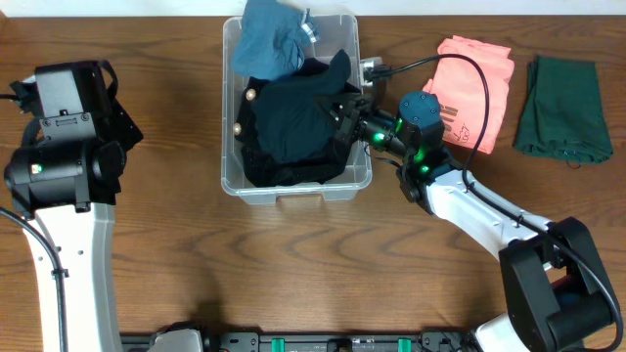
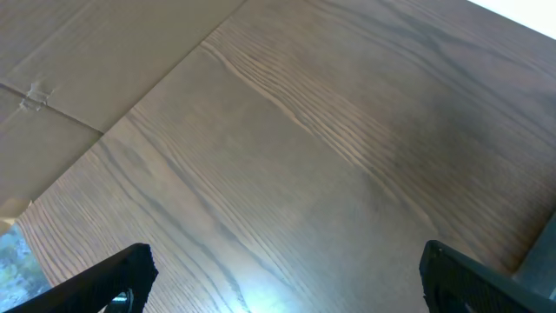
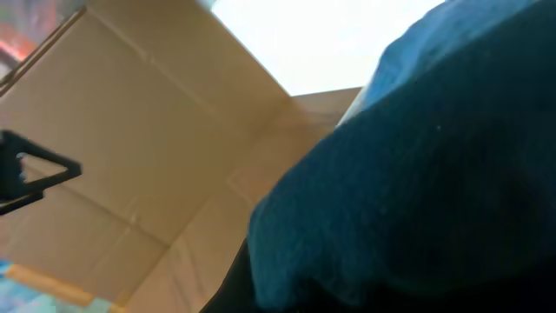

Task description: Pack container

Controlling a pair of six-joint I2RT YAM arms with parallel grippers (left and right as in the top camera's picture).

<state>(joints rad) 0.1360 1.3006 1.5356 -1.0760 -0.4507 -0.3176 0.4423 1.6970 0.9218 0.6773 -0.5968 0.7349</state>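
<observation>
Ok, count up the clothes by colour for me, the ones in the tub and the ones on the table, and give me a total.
Blue garment, in the container: 1
Dark navy garment, in the container: 1
Black garment, in the container: 1
Pink garment, on the table: 1
Dark green garment, on the table: 1
Total: 5

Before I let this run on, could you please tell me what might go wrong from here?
The right gripper is shut at the dark garment's edge, apparently pinching it; pulling away could drag the cloth out or tug the container. The blue garment spills over the far rim and may slip out. The cable loops over the pink garment and could snag it.
</observation>
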